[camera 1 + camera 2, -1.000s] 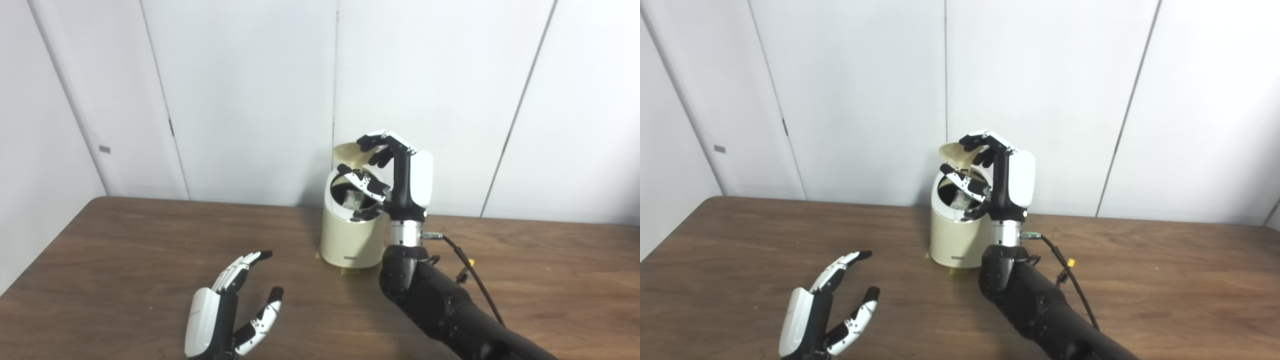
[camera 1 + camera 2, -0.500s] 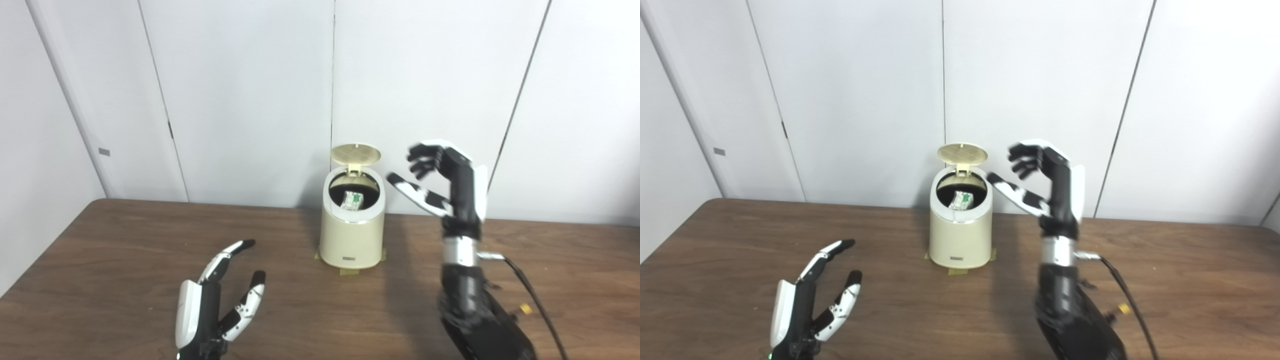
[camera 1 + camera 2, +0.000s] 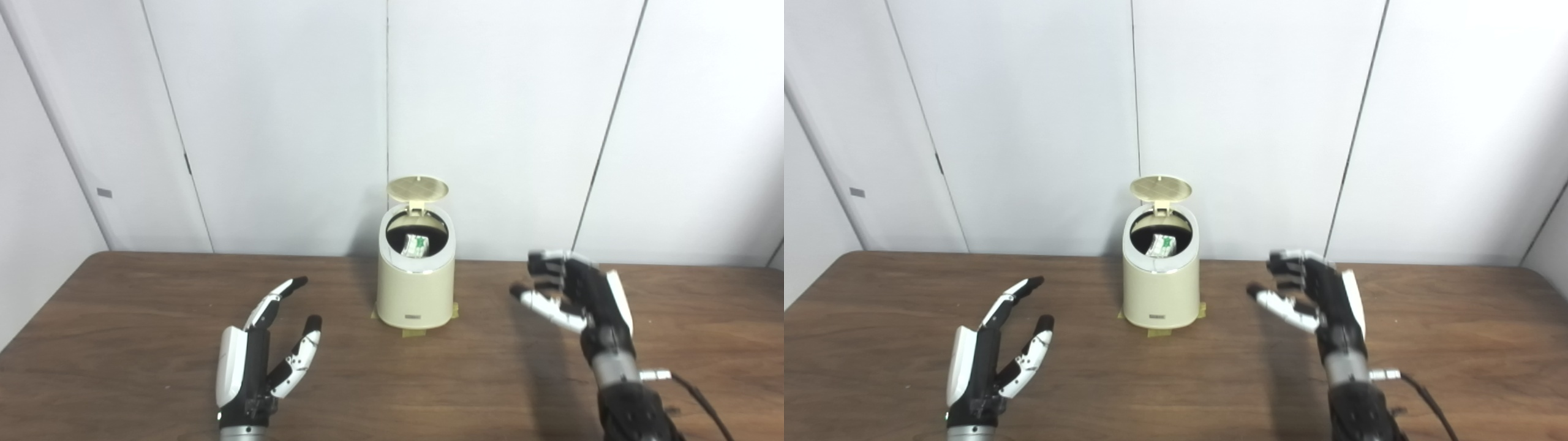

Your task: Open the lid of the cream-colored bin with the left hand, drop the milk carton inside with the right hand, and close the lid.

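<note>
The cream-colored bin [image 3: 415, 288] stands at the back middle of the brown table, its round lid [image 3: 418, 188] tipped up on the rear hinge. Inside the dark opening lies the white and green milk carton [image 3: 416, 245]. My left hand [image 3: 264, 355] is open above the table, front left of the bin, with its fingers spread and nothing in it. My right hand [image 3: 579, 300] is open too, fingers loosely curled, to the right of the bin and well apart from it. Neither hand touches the bin.
Strips of yellow tape [image 3: 413, 332] hold the bin's base to the table [image 3: 122, 343]. A white panelled wall rises just behind the bin. A black cable [image 3: 704, 401] trails from my right wrist.
My right hand has left the bin's opening, swung right and dropped low beside it. The carton stays inside. The left hand has barely moved. The camera has shifted slightly.
</note>
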Tool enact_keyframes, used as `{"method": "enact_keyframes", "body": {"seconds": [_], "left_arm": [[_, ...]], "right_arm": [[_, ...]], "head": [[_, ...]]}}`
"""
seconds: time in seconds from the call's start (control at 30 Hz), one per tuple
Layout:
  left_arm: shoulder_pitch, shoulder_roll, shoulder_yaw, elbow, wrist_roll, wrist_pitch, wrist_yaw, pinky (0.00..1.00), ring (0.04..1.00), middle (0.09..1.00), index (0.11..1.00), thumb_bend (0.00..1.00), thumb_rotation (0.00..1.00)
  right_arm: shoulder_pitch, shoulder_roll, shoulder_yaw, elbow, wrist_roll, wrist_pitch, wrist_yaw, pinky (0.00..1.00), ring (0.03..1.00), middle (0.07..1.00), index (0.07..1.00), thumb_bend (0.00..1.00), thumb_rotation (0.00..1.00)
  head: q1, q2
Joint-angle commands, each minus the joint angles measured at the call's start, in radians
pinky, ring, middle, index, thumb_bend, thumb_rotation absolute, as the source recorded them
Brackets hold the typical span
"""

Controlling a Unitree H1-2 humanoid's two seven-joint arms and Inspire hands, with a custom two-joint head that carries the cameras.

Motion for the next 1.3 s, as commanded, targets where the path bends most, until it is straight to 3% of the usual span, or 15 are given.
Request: {"method": "enact_keyframes", "body": {"seconds": [0.0, 0.13, 0.23, 0.37, 0.47, 0.67, 0.8, 0.93, 1.0, 1.07, 1.2, 1.27], "left_arm": [[0.043, 0.005, 0.002, 0.097, 0.005, -0.033, 0.001, 0.87, 0.843, 0.828, 0.800, 0.35, 0.53], [0.041, 0.008, 0.007, 0.107, -0.012, -0.044, -0.003, 0.88, 0.850, 0.837, 0.808, 0.35, 0.53], [0.042, 0.009, 0.007, 0.106, -0.010, -0.035, -0.007, 0.88, 0.856, 0.848, 0.822, 0.36, 0.57], [0.039, 0.016, 0.009, 0.116, -0.013, -0.046, -0.008, 0.88, 0.859, 0.851, 0.826, 0.36, 0.58], [0.040, 0.019, 0.010, 0.116, -0.017, -0.046, -0.011, 0.88, 0.853, 0.845, 0.824, 0.36, 0.59], [0.044, 0.028, 0.010, 0.112, -0.027, -0.054, -0.018, 0.87, 0.853, 0.840, 0.819, 0.38, 0.62], [0.050, 0.028, 0.009, 0.052, -0.027, -0.010, -0.052, 0.91, 0.870, 0.852, 0.826, 0.42, 0.74], [0.026, 0.019, -0.001, -0.052, 0.038, 0.050, -0.083, 0.99, 0.931, 0.863, 0.835, 0.43, 0.84], [0.007, 0.016, -0.005, -0.102, 0.059, 0.083, -0.111, 1.00, 0.973, 0.863, 0.825, 0.48, 0.90], [-0.019, 0.012, -0.010, -0.149, 0.070, 0.109, -0.143, 1.00, 0.995, 0.867, 0.835, 0.62, 0.98], [-0.087, 0.009, -0.023, -0.226, 0.141, 0.164, -0.193, 1.00, 1.000, 0.870, 0.849, 0.79, 1.00], [-0.141, 0.007, -0.035, -0.277, 0.206, 0.237, -0.249, 1.00, 1.000, 0.886, 0.866, 0.84, 1.00]], "right_arm": [[-0.014, -0.006, -0.009, -0.034, -0.027, -0.001, 0.033, 0.69, 0.769, 0.777, 0.761, 0.47, 0.38], [0.021, 0.001, -0.012, -0.019, -0.070, -0.013, 0.053, 0.69, 0.781, 0.794, 0.795, 0.53, 0.54], [0.054, 0.011, -0.025, -0.010, -0.066, -0.044, 0.072, 0.71, 0.793, 0.811, 0.814, 0.45, 0.59], [0.086, 0.027, -0.040, 0.004, -0.070, -0.095, 0.080, 0.71, 0.781, 0.794, 0.795, 0.29, 0.54], [0.104, 0.046, -0.051, 0.008, -0.080, -0.102, 0.074, 0.70, 0.769, 0.785, 0.785, 0.25, 0.49], [0.133, 0.079, -0.073, 0.025, -0.099, -0.118, 0.059, 0.66, 0.734, 0.761, 0.755, 0.26, 0.22], [0.137, 0.089, -0.089, 0.035, -0.108, -0.102, 0.051, 0.67, 0.739, 0.750, 0.737, 0.27, 0.21], [0.131, 0.089, -0.099, 0.024, -0.129, -0.084, 0.048, 0.66, 0.729, 0.744, 0.733, 0.28, 0.22], [0.133, 0.094, -0.107, 0.017, -0.115, -0.083, 0.058, 0.66, 0.727, 0.745, 0.734, 0.28, 0.23], [0.133, 0.092, -0.107, 0.022, -0.113, -0.097, 0.067, 0.66, 0.721, 0.739, 0.725, 0.29, 0.24], [0.133, 0.096, -0.113, 0.020, -0.098, -0.086, 0.084, 0.65, 0.717, 0.737, 0.722, 0.29, 0.26], [0.133, 0.104, -0.123, 0.021, -0.070, -0.073, 0.097, 0.66, 0.725, 0.743, 0.728, 0.29, 0.22]], "head": [[0.000, 0.001], [-0.008, -0.001], [-0.011, -0.008], [-0.016, -0.007], [-0.022, -0.014], [-0.033, -0.010], [-0.030, -0.002], [-0.032, 0.004], [-0.042, 0.006], [-0.042, 0.009], [-0.042, 0.011], [-0.043, 0.015]]}}
